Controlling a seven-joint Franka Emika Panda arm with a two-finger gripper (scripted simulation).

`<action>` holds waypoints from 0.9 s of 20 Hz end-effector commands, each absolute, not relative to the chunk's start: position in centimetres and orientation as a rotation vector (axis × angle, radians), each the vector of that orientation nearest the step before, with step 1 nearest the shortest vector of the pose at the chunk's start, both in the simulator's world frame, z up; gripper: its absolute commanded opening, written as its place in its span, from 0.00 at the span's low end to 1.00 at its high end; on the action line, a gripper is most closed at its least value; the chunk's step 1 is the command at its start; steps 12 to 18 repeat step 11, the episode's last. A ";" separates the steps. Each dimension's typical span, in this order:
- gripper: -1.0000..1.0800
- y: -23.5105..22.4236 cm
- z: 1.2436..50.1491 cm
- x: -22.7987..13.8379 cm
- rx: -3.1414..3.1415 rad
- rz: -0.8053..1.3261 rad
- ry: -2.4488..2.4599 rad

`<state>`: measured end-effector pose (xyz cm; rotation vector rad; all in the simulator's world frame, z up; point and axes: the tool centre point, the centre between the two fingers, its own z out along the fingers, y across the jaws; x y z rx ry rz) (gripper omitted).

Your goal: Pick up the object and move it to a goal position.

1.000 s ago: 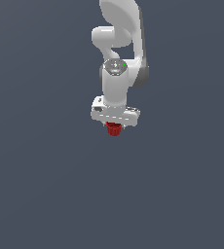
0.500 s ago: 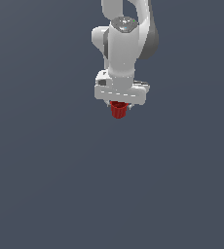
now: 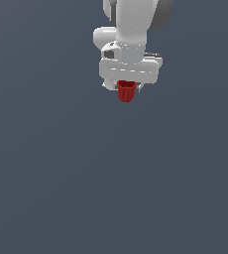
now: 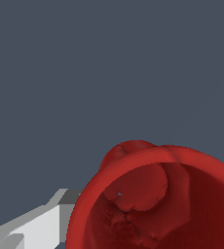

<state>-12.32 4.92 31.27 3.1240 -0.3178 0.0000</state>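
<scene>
Cup (image 3: 126, 92) directly under end effector (image 3: 128, 87)

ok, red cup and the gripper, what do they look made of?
Red cup: matte, plastic-like, uniform red with soft shading and no sharp glints; the inside looks lumpy in the wrist view. Gripper: smooth white, like painted plastic or metal, with soft highlights. Both are simulator renders, so this is only a guess.

We see even, dim, flat render lighting; no glare; coarse aliased edges; soft shading inside the small red tapered cup (image 4: 158, 204).
</scene>
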 end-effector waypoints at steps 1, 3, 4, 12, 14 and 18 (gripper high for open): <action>0.00 5.3 32.8 -12.8 3.124 0.000 -0.318; 0.00 5.5 33.7 -13.1 3.124 0.000 -0.318; 0.00 5.6 34.1 -13.2 3.125 0.000 -0.318; 0.00 5.9 35.3 -13.4 3.125 0.000 -0.318; 0.00 5.9 35.3 -13.4 3.125 0.000 -0.318; 0.00 5.9 35.3 -13.4 3.125 0.000 -0.318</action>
